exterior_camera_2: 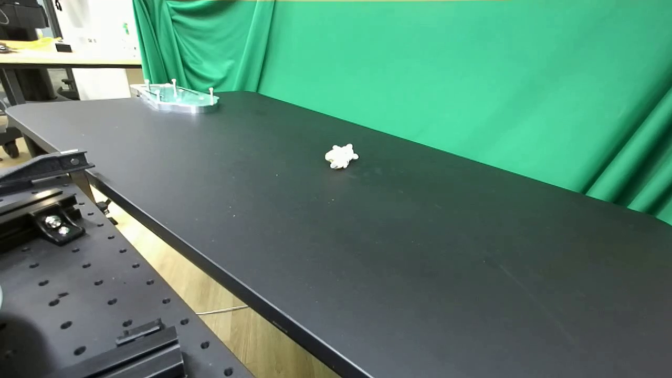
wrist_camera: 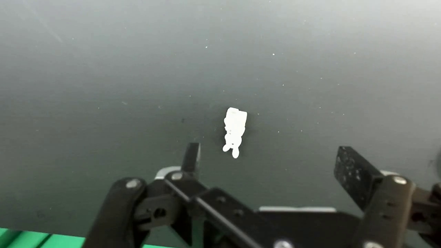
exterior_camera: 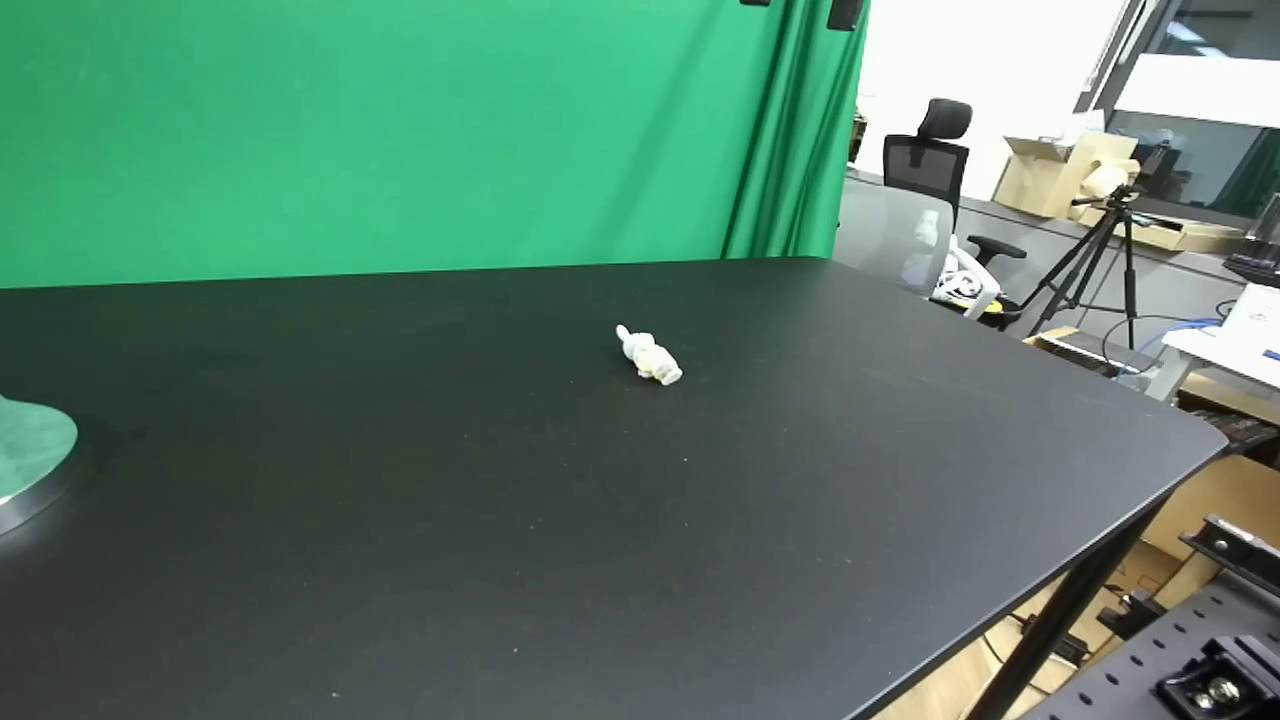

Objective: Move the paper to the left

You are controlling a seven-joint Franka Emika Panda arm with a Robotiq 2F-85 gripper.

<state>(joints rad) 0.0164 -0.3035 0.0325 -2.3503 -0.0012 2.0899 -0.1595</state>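
The paper (exterior_camera: 650,356) is a small white, lumpy, elongated piece lying on the black table. It also shows in an exterior view (exterior_camera_2: 341,156), with several small nubs. In the wrist view the paper (wrist_camera: 235,129) has two ear-like nubs pointing towards the gripper and lies beyond the fingertips, nearer the left-hand finger. My gripper (wrist_camera: 270,148) is wide open with nothing between its fingers. In an exterior view only the fingertips of the gripper (exterior_camera: 800,10) show, at the top edge, high above the table and apart from the paper.
A clear greenish plate with short white posts (exterior_camera_2: 178,98) stands on the table's far end; its rounded edge shows in an exterior view (exterior_camera: 35,450). A green curtain (exterior_camera: 400,140) hangs behind the black table (exterior_camera: 450,560). A perforated metal base (exterior_camera_2: 105,294) lies alongside.
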